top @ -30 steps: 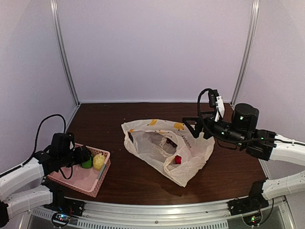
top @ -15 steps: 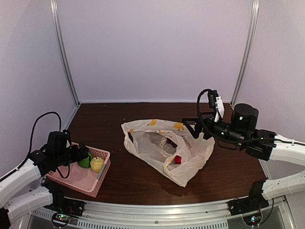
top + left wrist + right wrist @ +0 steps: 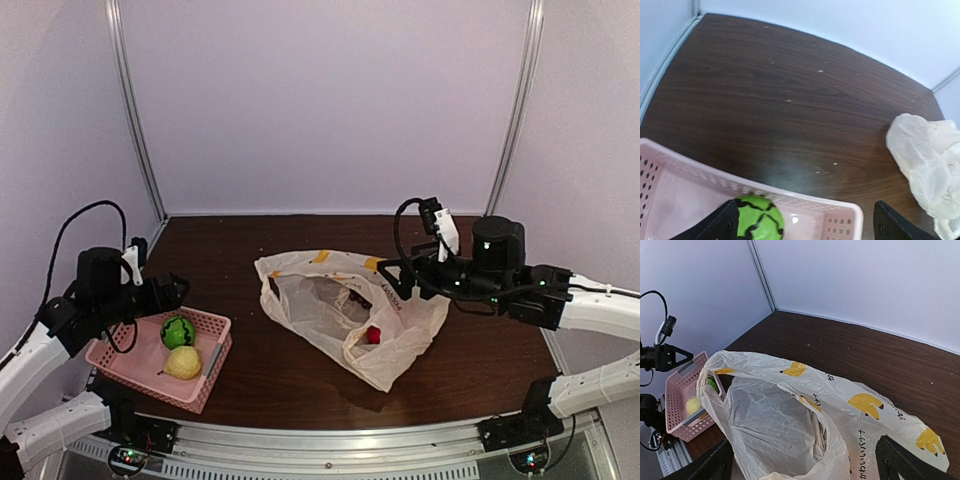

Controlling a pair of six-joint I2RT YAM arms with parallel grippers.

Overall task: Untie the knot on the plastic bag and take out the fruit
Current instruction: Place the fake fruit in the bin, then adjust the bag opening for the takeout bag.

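**Right arm is nearer the fruit in the bag**

We see the bag [image 3: 400, 335] lying in the middle of the table [image 3: 230, 250]. Its long axis runs from far left to near right and its mouth gapes upward. We can find no knot in any view.

A red piece [image 3: 373, 334] lies inside toward the near end. Dark grapes [image 3: 352, 296] sit deeper, toward the far side.

The right gripper [image 3: 385, 270] hangs at the bag's far right rim, fingers spread wide and holding nothing. The red piece therefore lies to its near left and lower, inside the plastic.

The left gripper [image 3: 168, 292] is well apart from the bag, above the far edge of the basket [image 3: 205, 318], with its fingers likewise wide and empty. A ball [image 3: 178, 331] and a pear [image 3: 183, 362] lie in the basket.

We judge the right arm the better placed for the next reach, going in through the mouth from above.

Only the top view shows the red piece and the grapes. The right wrist view looks into the mouth, where folds of plastic hide the fruit, but it shows the raised lip just ahead of the fingers. The left wrist view shows the ball below its own fingers and only the bag's left edge.
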